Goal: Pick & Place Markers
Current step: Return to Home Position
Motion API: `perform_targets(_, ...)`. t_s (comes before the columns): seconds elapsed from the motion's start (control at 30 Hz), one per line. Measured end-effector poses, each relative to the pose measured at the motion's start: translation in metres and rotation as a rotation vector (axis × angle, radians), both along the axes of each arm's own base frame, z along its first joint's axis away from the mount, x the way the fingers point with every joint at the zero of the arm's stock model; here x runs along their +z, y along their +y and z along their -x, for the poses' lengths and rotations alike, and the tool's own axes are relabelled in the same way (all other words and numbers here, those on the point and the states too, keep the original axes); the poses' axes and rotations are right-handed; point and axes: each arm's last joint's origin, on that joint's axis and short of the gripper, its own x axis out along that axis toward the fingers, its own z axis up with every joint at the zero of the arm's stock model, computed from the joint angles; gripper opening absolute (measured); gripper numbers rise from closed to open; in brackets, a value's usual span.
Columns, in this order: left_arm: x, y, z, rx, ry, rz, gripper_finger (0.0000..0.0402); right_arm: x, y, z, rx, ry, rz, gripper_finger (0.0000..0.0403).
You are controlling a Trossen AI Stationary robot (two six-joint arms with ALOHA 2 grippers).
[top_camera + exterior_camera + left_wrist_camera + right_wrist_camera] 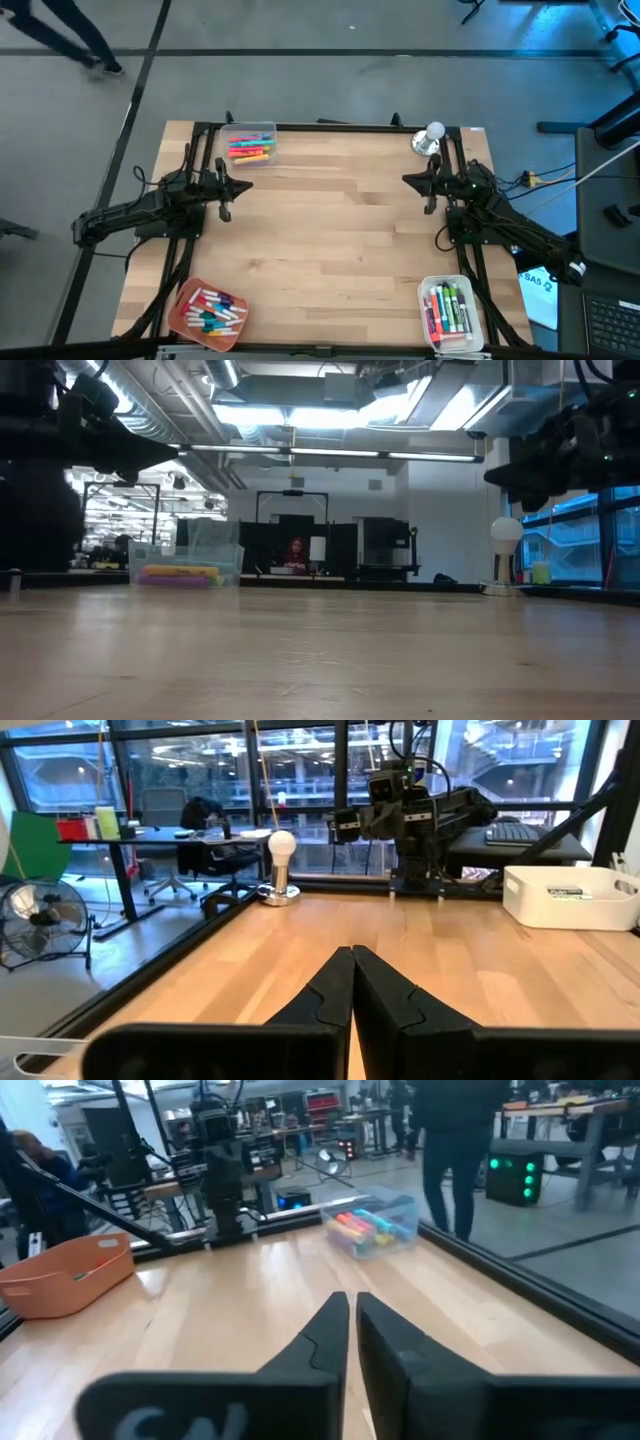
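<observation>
Markers lie in three containers. A clear bin (251, 143) at the far left holds yellow, orange and pink ones, also seen in the right wrist view (372, 1226). An orange tray (207, 311) at the near left holds white-barrelled ones. A white bin (449, 311) at the near right holds green, red and orange ones. My left gripper (225, 187) hovers over the table's left side, shut and touching nothing (351, 982). My right gripper (428, 182) hovers over the right side, also shut and empty (351, 1330).
A small lamp with a white globe and a silver base stands at the far right corner, near my right gripper, and shows in the left wrist view (281, 870). The wooden table's middle (330, 220) is bare. A person (455, 1140) stands beyond the table's far edge.
</observation>
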Motion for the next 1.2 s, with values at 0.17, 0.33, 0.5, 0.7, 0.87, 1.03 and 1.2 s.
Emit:
perform_targets(0.17,-0.0002,0.0002,0.0000,0.008,0.002,0.001,0.0004,-0.0008,0.0000,0.0000,-0.001,0.006,-0.005,0.0037)
perform_targets(0.33,-0.0002,0.0002,0.0000,0.007,-0.004,0.026,0.0002,-0.0031,0.0000,0.0001,-0.001,0.026,-0.020,0.0039)
perform_targets(0.5,-0.0002,0.0002,0.0000,0.008,-0.004,0.026,0.0006,-0.0048,0.0001,0.0001,-0.001,0.040,-0.032,0.0039)
perform_targets(0.7,-0.0003,0.0002,0.0000,0.008,-0.004,0.026,0.0006,-0.0048,0.0001,0.0001,-0.001,0.040,-0.031,0.0039)
perform_targets(0.87,-0.0003,0.0003,0.0000,0.008,-0.004,0.026,0.0005,-0.0048,0.0001,0.0001,-0.001,0.040,-0.031,0.0039)
perform_targets(1.03,-0.0003,0.0003,0.0001,0.008,-0.004,0.026,0.0008,-0.0048,0.0001,0.0001,-0.001,0.040,-0.031,0.0039)
perform_targets(1.2,-0.0003,0.0003,0.0001,0.008,-0.004,0.026,0.0004,-0.0047,0.0001,0.0001,-0.001,0.039,-0.031,0.0039)
